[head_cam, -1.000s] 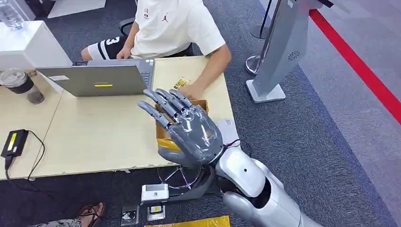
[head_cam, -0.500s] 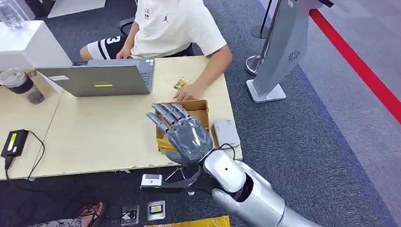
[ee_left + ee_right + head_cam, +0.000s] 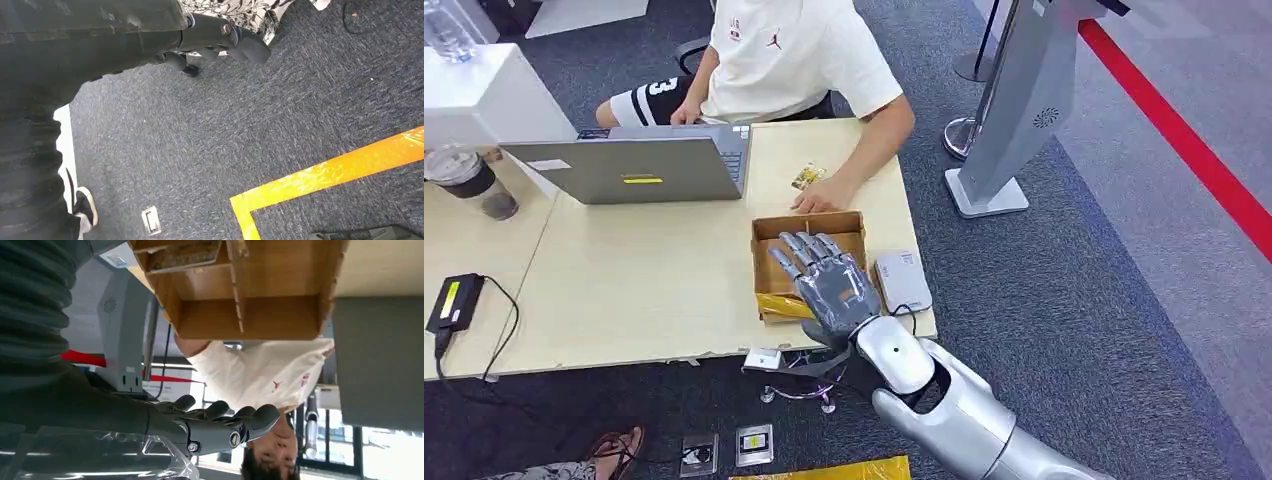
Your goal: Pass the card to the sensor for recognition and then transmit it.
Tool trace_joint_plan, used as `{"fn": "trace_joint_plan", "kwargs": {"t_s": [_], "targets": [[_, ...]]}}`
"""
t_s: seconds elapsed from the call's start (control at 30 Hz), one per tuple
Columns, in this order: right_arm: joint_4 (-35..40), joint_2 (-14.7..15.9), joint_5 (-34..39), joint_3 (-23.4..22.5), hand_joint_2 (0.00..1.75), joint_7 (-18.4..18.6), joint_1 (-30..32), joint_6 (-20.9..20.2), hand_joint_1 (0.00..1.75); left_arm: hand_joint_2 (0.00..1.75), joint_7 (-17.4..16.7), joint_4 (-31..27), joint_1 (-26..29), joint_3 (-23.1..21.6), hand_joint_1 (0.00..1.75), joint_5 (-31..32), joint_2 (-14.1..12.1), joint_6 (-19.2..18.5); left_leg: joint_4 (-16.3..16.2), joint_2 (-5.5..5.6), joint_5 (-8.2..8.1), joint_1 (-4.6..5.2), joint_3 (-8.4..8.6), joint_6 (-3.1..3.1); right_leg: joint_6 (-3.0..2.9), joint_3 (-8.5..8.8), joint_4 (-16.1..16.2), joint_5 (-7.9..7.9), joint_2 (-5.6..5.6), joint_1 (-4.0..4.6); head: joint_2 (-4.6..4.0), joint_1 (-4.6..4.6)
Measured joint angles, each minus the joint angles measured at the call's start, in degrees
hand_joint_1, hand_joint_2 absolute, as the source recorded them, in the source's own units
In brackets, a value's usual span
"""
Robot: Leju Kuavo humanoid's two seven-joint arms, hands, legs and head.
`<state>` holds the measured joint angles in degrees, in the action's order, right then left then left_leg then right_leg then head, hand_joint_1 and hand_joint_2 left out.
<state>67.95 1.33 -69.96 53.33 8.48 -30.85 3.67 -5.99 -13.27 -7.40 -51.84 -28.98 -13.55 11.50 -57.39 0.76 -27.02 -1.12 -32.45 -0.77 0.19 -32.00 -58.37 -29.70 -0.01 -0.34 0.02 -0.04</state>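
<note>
The right hand hangs over the cardboard box on the table, fingers apart and holding nothing; the main risk, as I judge it, is that the spread fingers catch the box's thin wall or its divider on the way in and shove the box toward the table edge, since it looks light and sits loose; a second risk is knocking the white sensor lying just beside the box, or snagging its cable; a flat card is also hard to pinch, so a grasp could slip. The box has compartments parted by a cardboard divider, seen best from the right wrist; something yellow lies at its near end, possibly the card, though the hand hides most of the inside and I cannot be sure; a small gold item rests on the table by the person's hand, apart from the box. The left hand hangs over the carpet, fingers open, holding nothing.
</note>
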Motion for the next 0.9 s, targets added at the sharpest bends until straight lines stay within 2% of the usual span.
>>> {"fn": "trace_joint_plan", "kwargs": {"t_s": [0.1, 0.23, 0.9], "targets": [[-0.17, -0.02, 0.0, -0.02, 1.75, 0.04, 0.0, 0.0, 0.0, 1.75, 0.02, 0.0, 0.0, 0.0, 0.0, 0.0, 0.0, 0.0, 0.0, 0.0, 0.0, 0.0, 0.0, 0.0, 0.0, 0.0, 0.0, 0.0, 0.0, 0.0, 0.0, 0.0], [-5.81, -1.57, -0.44, 0.0, 1.75, 0.59, -0.23, -0.57, 0.0, 1.75, -0.42, 0.0, 0.0, 0.0, 0.0, -0.15, 0.0, 0.02, 0.0, 0.0, 0.0, 0.0, 0.0, 0.0, 0.0, 0.0, 0.0, 0.0, 0.0, 0.0, 0.0, 0.0], [-14.01, -1.38, 2.06, -3.24, 1.75, 3.8, -3.27, 0.11, 0.0, 1.75, -0.42, 0.0, 0.0, 0.0, 0.0, 1.35, 0.0, 0.06, 0.0, -0.01, 0.0, 0.0, 0.01, 0.0, 0.0, -0.01, 0.0, 0.0, 0.01, 0.0, 0.0, 0.02]]}}
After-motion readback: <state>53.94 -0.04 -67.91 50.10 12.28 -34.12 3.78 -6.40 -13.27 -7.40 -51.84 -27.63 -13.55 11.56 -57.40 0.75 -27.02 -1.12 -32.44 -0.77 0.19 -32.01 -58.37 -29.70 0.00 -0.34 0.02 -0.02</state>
